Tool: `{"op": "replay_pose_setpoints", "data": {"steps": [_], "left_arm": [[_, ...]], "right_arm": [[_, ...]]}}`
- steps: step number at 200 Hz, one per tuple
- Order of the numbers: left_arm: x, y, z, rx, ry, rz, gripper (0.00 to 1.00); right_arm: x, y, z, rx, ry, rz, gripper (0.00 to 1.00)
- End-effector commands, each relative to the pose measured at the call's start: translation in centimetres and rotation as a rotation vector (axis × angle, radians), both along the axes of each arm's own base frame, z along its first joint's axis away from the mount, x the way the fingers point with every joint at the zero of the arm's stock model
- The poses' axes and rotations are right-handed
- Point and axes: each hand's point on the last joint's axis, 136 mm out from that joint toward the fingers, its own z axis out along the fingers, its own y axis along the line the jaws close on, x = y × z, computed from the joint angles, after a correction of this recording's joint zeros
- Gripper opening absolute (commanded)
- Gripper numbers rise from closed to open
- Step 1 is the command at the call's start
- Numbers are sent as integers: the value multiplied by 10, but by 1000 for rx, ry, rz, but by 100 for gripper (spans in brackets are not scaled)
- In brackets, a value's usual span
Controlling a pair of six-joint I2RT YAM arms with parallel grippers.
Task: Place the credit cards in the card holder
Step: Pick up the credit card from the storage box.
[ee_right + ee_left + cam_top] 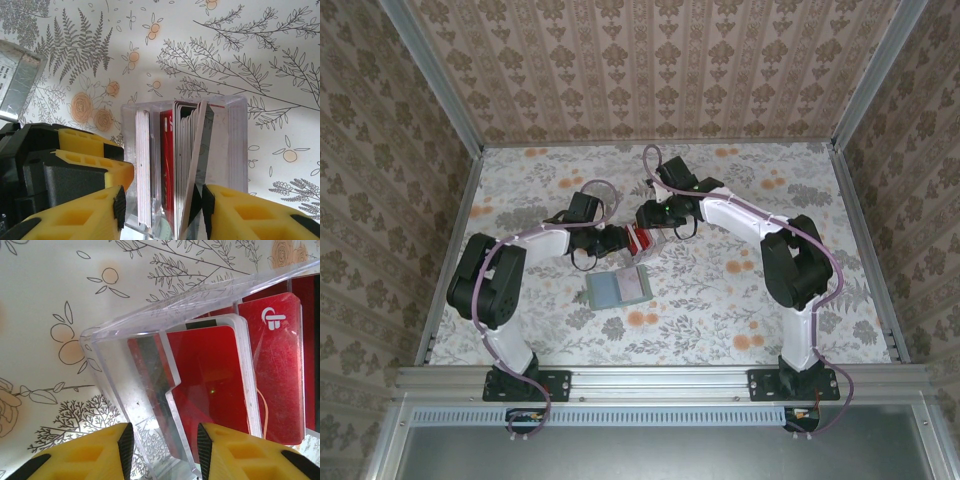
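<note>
Barely started tbh: seeing all the credit cards [210,385] packed in a clear box [235,140] just beyond the open card holder [618,288], with left gripper [165,436] and right gripper [162,197] half-shut at that box, can't tell whether pinching anything.

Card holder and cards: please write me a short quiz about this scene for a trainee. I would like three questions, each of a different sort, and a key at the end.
1. True or false: the credit cards are already inside the card holder.
2. Choose one. The red cards stand on edge in: A) a clear box; B) a green bowl; C) a paper bag.
3. Short answer: what colour are the fingers of the right hand?

Key: 1 false, the card holder lies apart from the cards on the table; 2 A; 3 yellow.
</note>
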Motion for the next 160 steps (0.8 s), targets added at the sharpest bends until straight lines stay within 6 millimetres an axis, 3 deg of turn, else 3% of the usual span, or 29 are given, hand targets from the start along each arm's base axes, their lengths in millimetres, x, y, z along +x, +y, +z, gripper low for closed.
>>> {"op": "replay_pose_setpoints", "data": {"steps": [1,68,135,160], "left_arm": [[6,-7,10,-26,-25,-14,40],[6,-9,12,-31,-25,-17,40],[7,-8,22,-33,-40,-16,40],[7,-9,29,-38,-53,-18,39]], "right_arm": [[-7,-2,2,-10,9,10,41],[-3,-16,12,-18,-14,-14,12],[0,-41,32,-11,-76,-60,0],[0,-50,39,9,-101,-78,0]]}}
